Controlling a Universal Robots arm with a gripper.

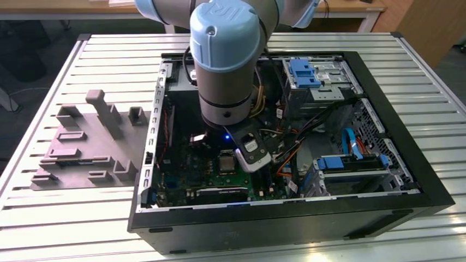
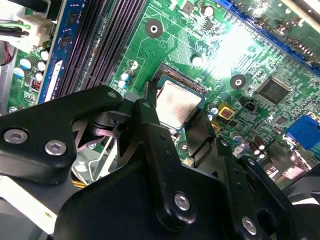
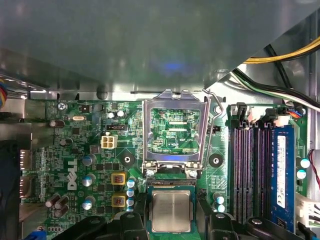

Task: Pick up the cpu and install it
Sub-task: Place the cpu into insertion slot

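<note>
Hanging inside the open computer case [image 1: 291, 221] on the worktop [image 1: 73, 224], jaws straddle the cpu [image 3: 171, 211], flat at the green motherboard [image 3: 60, 145] socket beside its raised frame [image 3: 147, 135]; most likely gripping it.

- Arm joint cap [image 1: 226, 15]: raised maker's letters, seen in the exterior view at 11 o'clock from the computer case [image 1: 291, 232].
- Green circuit board [image 3: 75, 145]: white maker's mark in the first wrist view, with capacitors [image 3: 90, 179] between it and the cpu [image 3: 171, 211]. Fine white part codes, too small to read.
- Blue memory module [image 3: 281, 170]: white label, print illegible.
</note>
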